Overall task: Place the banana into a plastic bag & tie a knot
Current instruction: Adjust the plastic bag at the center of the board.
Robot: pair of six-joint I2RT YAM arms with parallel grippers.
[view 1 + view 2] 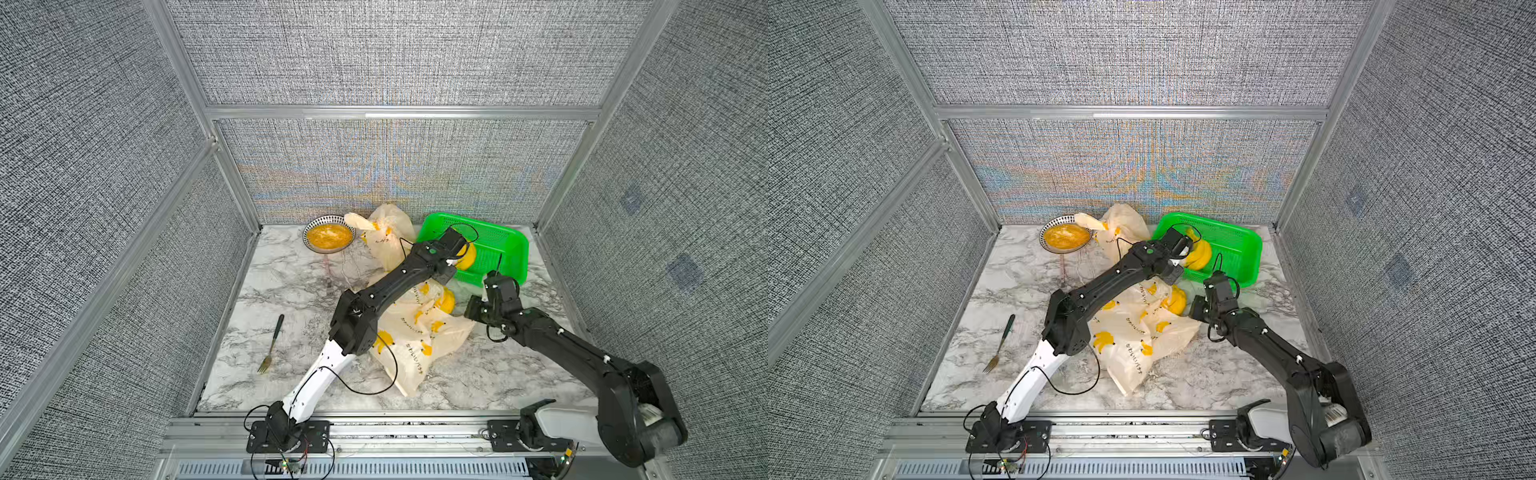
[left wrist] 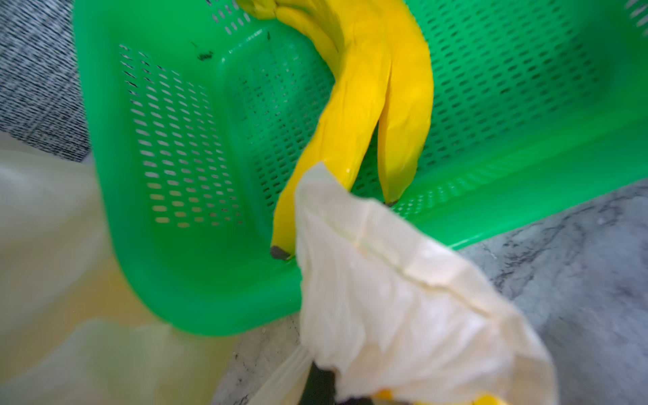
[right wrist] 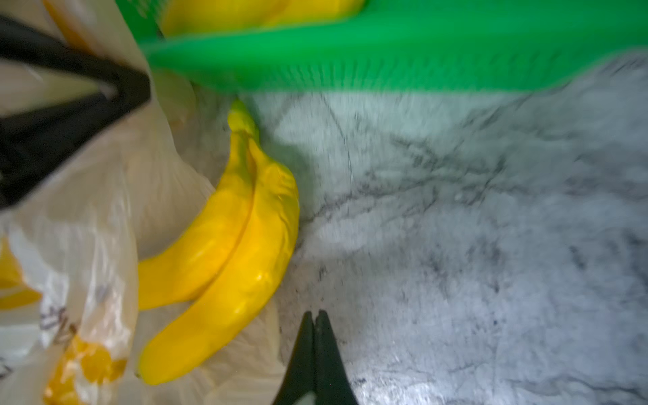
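two top views: banana (image 1: 448, 300) lies at the mouth of the plastic bag (image 1: 411, 345), near the green basket (image 1: 503, 237).
left wrist: left gripper (image 2: 321, 382) jaws pinch the bag's rim flap; probably best held high and taut.
right wrist: right gripper (image 3: 315, 317) jaws closed, empty, beside the banana; nudge it inward, low and slow.

Grey woven panels (image 1: 395, 50) on three sides, moiré shimmer on back one. Aluminium frame (image 1: 399, 112) running along seams. White marble-look tabletop (image 1: 478, 374), grey veins. Slotted metal rail (image 1: 374, 430) along near edge. Light even, soft.
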